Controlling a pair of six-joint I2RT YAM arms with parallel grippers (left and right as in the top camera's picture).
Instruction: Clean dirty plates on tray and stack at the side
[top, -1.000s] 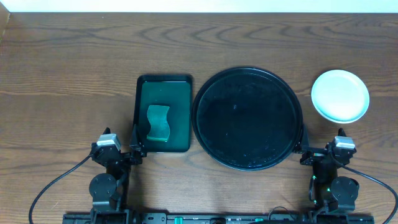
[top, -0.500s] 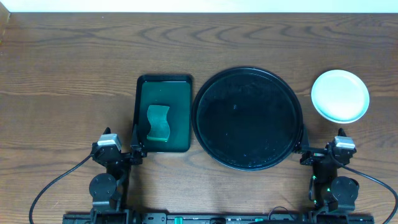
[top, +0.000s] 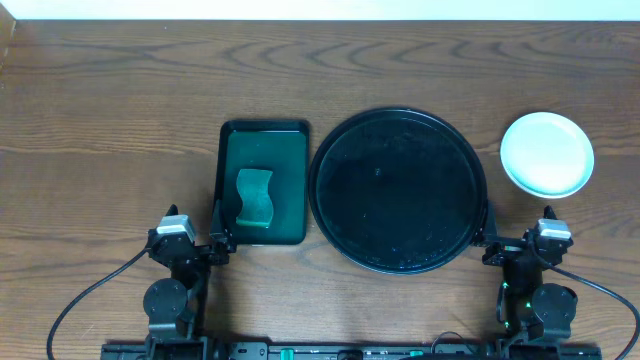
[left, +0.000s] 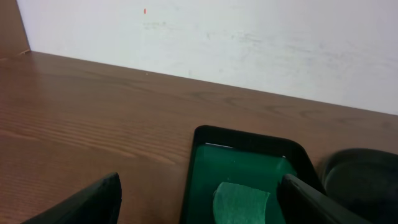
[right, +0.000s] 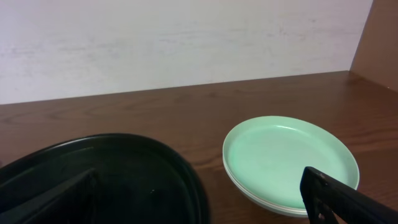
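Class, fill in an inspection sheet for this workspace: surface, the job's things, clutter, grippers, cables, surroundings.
Surface: brown wooden table, no spills seen.
Job's things: black round tray is empty; the plates sit stacked on the table to its right, and the top face shows no smears.
Clutter: a green rectangular tray left of the black one holds a sponge; nothing else seen.
Grippers: left gripper and right gripper are open, holding nothing, at the near edge.
Cables: black cables trail from both wrists.
Surroundings: white wall behind the table.
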